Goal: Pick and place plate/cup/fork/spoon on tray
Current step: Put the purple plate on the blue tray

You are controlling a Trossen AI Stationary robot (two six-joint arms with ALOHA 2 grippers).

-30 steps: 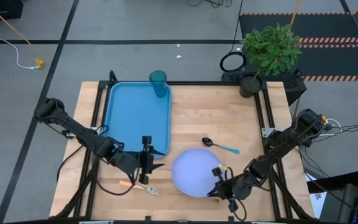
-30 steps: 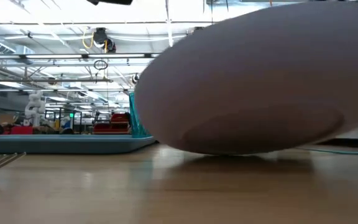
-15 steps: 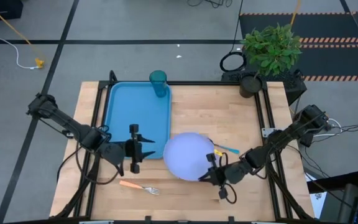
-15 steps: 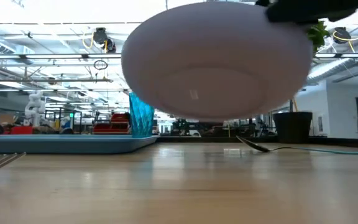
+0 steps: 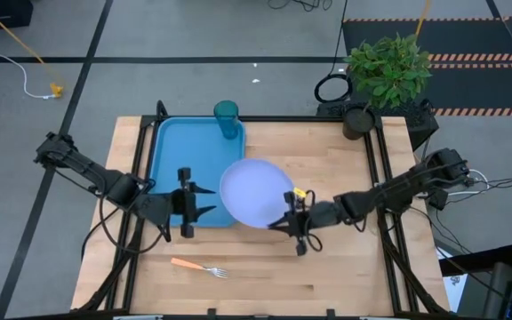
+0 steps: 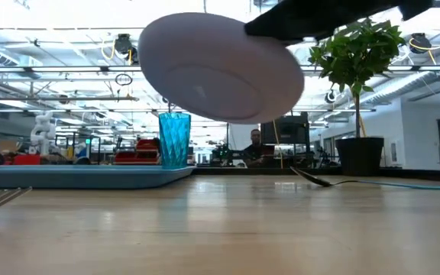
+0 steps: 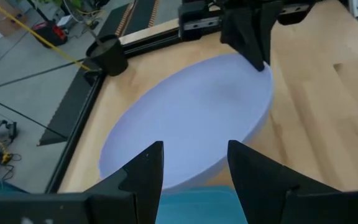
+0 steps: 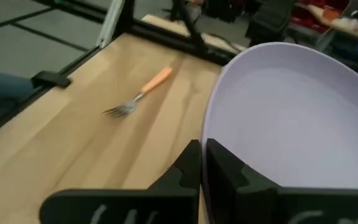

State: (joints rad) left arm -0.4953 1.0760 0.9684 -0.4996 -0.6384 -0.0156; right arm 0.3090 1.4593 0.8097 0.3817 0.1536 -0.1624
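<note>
High view — plate (image 5: 254, 191) now lifted, overlapping tray (image 5: 178, 160) edge.

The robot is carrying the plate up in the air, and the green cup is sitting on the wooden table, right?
Not quite. The cup stands on the tray, not the wood, as the high view shows. The right gripper does carry the plate in the air.
</note>
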